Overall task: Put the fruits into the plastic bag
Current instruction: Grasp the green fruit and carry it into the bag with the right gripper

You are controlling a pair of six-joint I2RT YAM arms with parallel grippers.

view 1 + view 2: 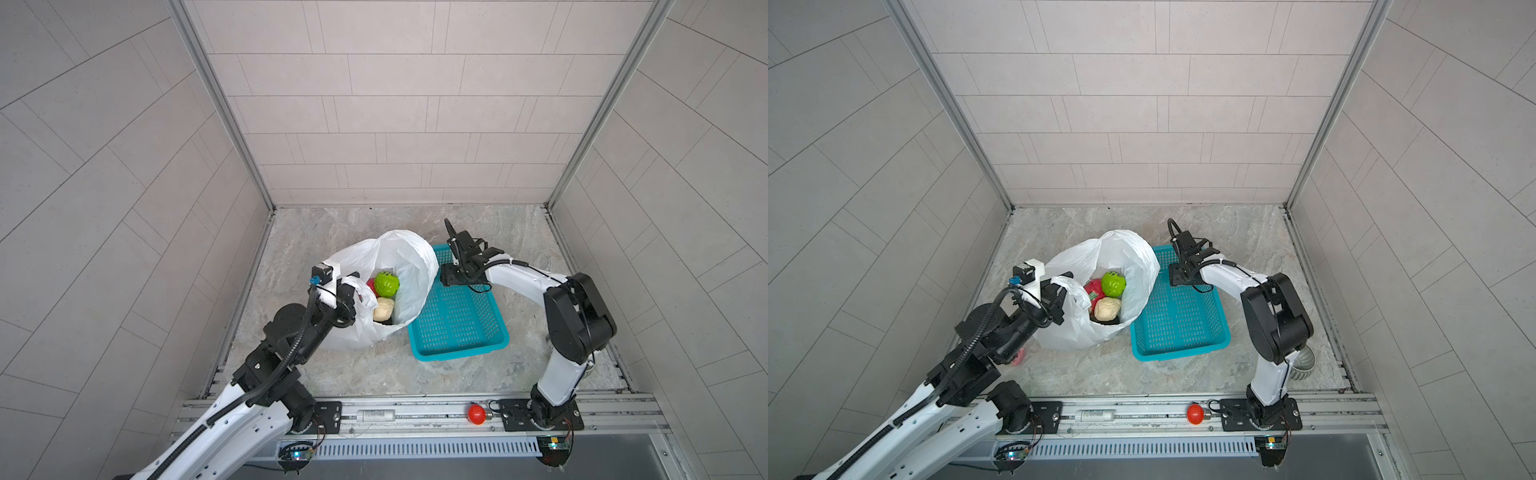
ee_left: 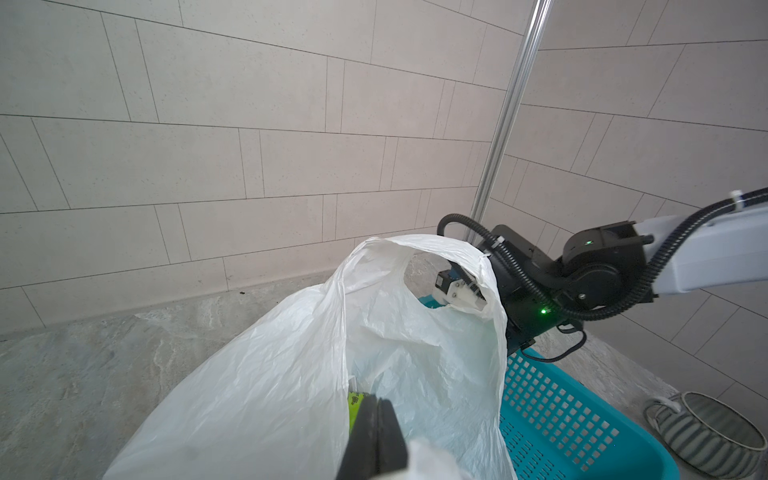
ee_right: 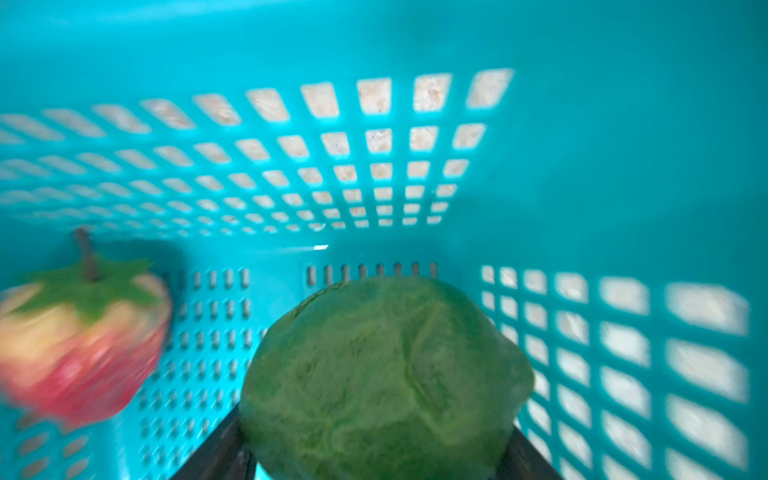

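1. The left tool is clamped on the near edge of the plastic bag, holding its mouth up and open.
2. The bag stands on the table, touching the blue basket to its right in both top views.
3. Inside the bag lie a bright green ball, a cream ball and a red fruit.
4. The right tool is down in the basket, its jaws spread on either side of a dark green ball. Whether they press it, I cannot tell.
5. A blurred strawberry-like fruit lies near that ball in the basket.
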